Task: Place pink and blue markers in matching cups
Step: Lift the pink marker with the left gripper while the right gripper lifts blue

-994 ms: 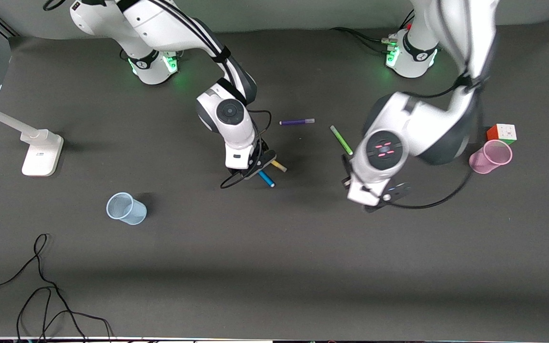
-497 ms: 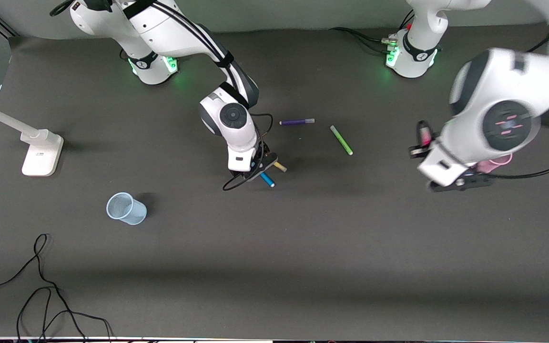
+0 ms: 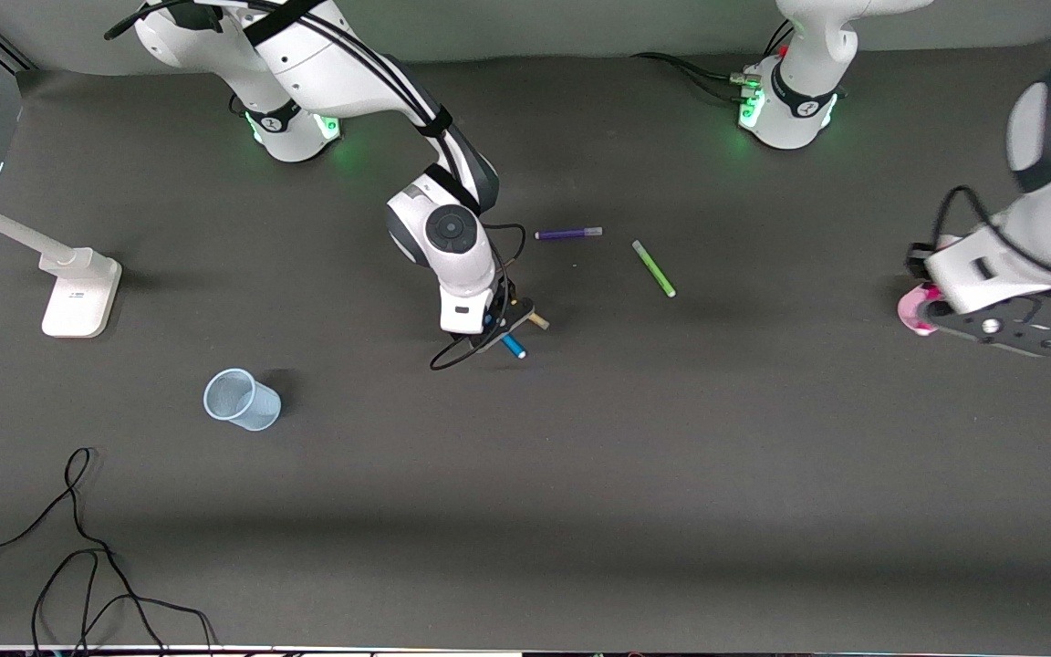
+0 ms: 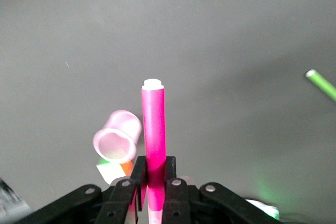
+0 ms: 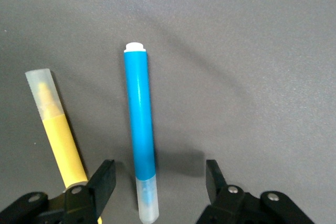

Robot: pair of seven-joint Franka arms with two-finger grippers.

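Note:
My left gripper [image 4: 153,163] is shut on the pink marker [image 4: 153,124], which sticks out straight from the jaws. The pale pink cup [image 4: 118,142] stands just beside the marker's line. In the front view this gripper [image 3: 922,265] hangs over the pink cup [image 3: 910,312] at the left arm's end of the table. My right gripper [image 5: 159,177] is open and low over the table, its fingers on either side of the blue marker [image 5: 139,129] without touching it. The front view shows that gripper [image 3: 494,325] with the blue marker [image 3: 514,346] poking out. The pale blue cup [image 3: 241,400] stands toward the right arm's end.
A yellow pen [image 5: 55,129] lies close beside the blue marker, next to one right finger. A purple pen [image 3: 567,234] and a lime-green pen [image 3: 653,268] lie mid-table. The puzzle cube [image 4: 113,170] sits by the pink cup. A white lamp base [image 3: 78,294] and loose cables [image 3: 78,547] lie at the right arm's end.
The left arm swung with the pink marker from mid-table out to the pink cup. The right gripper stayed over the blue marker and its jaws narrowed a little.

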